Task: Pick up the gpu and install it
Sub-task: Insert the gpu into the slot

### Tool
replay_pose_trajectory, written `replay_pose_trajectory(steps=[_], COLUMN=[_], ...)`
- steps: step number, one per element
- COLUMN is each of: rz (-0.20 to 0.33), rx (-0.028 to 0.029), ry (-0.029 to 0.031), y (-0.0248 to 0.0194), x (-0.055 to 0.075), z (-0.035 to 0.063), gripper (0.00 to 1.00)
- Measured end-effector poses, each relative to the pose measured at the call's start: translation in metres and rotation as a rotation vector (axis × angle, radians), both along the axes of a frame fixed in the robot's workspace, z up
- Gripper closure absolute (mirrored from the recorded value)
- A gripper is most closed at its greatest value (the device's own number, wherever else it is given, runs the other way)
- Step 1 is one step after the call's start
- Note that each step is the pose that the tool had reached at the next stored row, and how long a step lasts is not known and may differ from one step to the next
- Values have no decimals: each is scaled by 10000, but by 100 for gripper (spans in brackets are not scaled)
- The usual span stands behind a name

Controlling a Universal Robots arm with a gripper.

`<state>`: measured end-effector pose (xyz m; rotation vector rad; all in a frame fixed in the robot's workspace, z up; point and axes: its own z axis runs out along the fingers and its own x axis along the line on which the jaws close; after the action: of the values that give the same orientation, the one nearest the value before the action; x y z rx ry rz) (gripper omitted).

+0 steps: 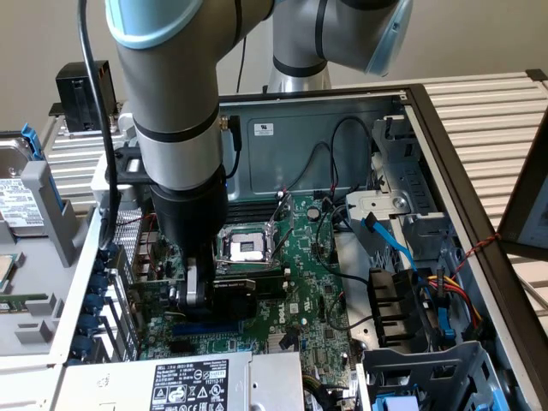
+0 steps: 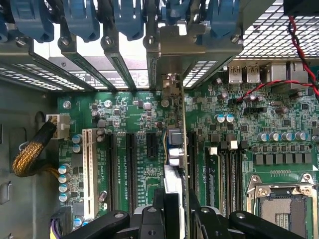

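Green card, edge-on: the gripper [image 2: 172,214] is clamped on the gpu [image 2: 173,149], standing upright over the motherboard [image 2: 134,114]. Its long axis runs from the jaws toward the rear slot covers [image 2: 119,64]. In the exterior view it's at 6 o'clock from the CPU socket [image 1: 248,248].

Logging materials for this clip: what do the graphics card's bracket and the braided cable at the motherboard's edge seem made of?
Graphics card bracket: bare metal, probably steel; dull silver-grey sheen. Braided cable: wires in a woven yellow sleeve, likely plastic; mesh pattern shows.
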<state>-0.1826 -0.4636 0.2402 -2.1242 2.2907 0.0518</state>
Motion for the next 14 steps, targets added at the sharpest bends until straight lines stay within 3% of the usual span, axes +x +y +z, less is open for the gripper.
replay_pose_trajectory(steps=[5, 14], rz=[0, -4], rx=[0, 1], ry=[4, 101], y=[0, -18], x=[0, 0], z=[0, 5], gripper=[72, 72])
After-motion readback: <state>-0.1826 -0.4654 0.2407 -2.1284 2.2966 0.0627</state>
